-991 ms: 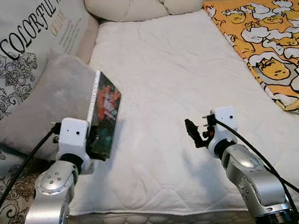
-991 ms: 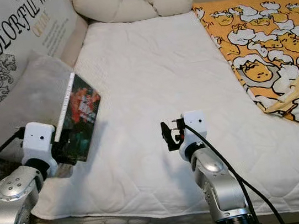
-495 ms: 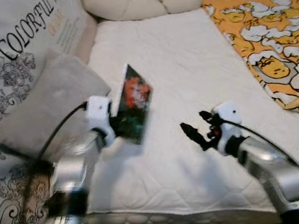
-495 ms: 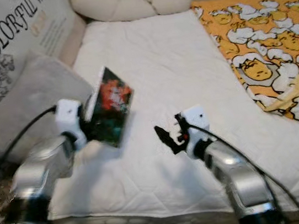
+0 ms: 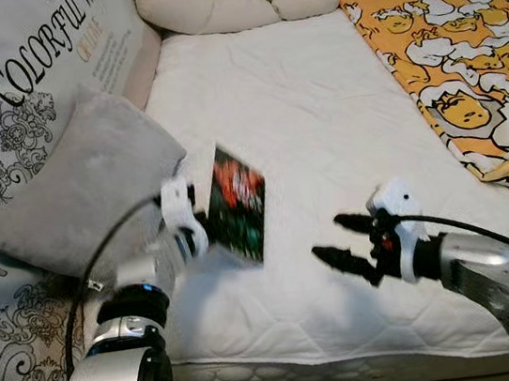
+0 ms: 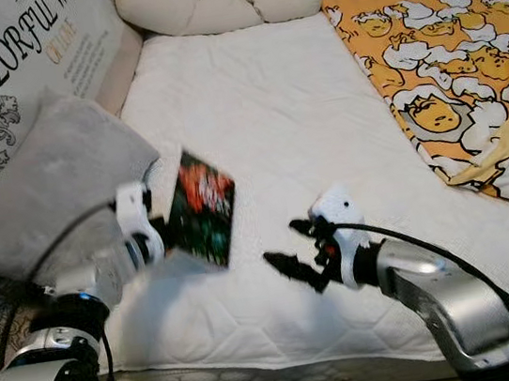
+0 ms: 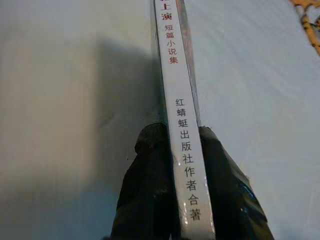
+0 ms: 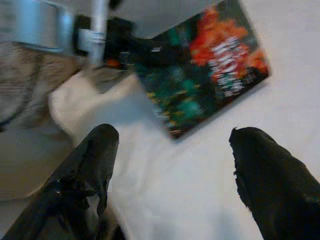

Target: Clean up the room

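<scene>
- Lowering a book (image 5: 238, 202) towards the bed: dark cover with red and green print, white spine with Chinese lettering, held edge-up above the white mattress (image 5: 302, 127), just beside the grey pillow (image 5: 83, 186)
- Left gripper (image 7: 181, 165): fingers closed on the book's spine, one on each cover
- Right gripper (image 5: 347, 241): fingers spread wide, nothing between them, hovering over the mattress near the book and pointed toward it
- Step in hand, by judgement: book being lowered; next move calls for a steady pinch while it is laid down on the mattress
- Change from a second earlier: book has travelled from the pillow's front edge out over the mattress; right gripper has swung round to face it, its fingers wider apart
- Surround: yellow patterned blanket (image 5: 465, 66) well apart; lettered cushion (image 5: 20, 72) behind the pillow
</scene>
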You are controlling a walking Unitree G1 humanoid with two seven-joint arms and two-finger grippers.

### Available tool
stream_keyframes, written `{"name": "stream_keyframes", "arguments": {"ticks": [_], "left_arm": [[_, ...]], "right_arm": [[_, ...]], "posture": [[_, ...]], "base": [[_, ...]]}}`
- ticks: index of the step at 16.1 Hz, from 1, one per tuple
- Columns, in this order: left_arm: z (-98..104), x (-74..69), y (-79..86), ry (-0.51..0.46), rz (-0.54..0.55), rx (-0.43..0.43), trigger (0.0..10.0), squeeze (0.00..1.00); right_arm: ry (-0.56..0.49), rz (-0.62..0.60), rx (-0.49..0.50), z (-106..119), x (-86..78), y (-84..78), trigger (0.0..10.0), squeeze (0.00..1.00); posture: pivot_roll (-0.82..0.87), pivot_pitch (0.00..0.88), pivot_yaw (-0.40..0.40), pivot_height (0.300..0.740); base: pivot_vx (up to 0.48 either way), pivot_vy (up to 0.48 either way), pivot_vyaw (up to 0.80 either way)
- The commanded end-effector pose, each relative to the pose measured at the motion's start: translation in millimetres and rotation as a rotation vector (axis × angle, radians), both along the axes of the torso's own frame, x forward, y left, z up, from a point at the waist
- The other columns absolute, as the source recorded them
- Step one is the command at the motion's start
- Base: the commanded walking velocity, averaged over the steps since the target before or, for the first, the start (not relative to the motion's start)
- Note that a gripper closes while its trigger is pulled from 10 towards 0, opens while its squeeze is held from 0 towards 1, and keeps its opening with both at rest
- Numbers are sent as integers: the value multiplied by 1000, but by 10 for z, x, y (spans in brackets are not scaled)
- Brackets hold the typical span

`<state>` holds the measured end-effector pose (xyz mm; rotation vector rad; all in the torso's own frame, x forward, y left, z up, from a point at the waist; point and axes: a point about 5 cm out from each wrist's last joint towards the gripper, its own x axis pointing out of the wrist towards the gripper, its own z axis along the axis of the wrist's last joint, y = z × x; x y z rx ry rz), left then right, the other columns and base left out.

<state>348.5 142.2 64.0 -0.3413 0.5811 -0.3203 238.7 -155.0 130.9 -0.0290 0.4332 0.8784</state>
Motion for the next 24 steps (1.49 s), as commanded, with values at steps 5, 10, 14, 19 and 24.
{"name": "stream_keyframes", "arguments": {"ticks": [5, 10, 14, 19, 24], "left_arm": [[-113, 0, -1, 31, 93, 80, 10000, 0], [-192, -43, -13, 40, 64, 158, 10000, 988], [-190, -37, 39, 37, 77, 181, 10000, 1000], [-208, -53, 202, 3, -5, 414, 10000, 1000], [-45, 47, 268, -143, -106, 574, 10000, 1000]], "right_arm": [[70, 58, -24, 21, -153, 28, 10000, 0], [98, 59, -56, 12, -188, 12, 10000, 0], [114, 59, -80, -16, -192, 5, 10000, 0], [104, 51, -86, -43, -107, 26, 10000, 0], [102, 42, -81, -104, -79, 65, 10000, 0]], "posture": [[-198, 0, 26, 740], [-211, 0, 23, 740], [-213, 0, 14, 740], [-220, 0, 14, 740], [-195, 0, 10, 740]], "base": [[0, 0, 0], [0, 0, 0], [0, 0, 0], [0, 0, 0], [0, 0, 0]]}}
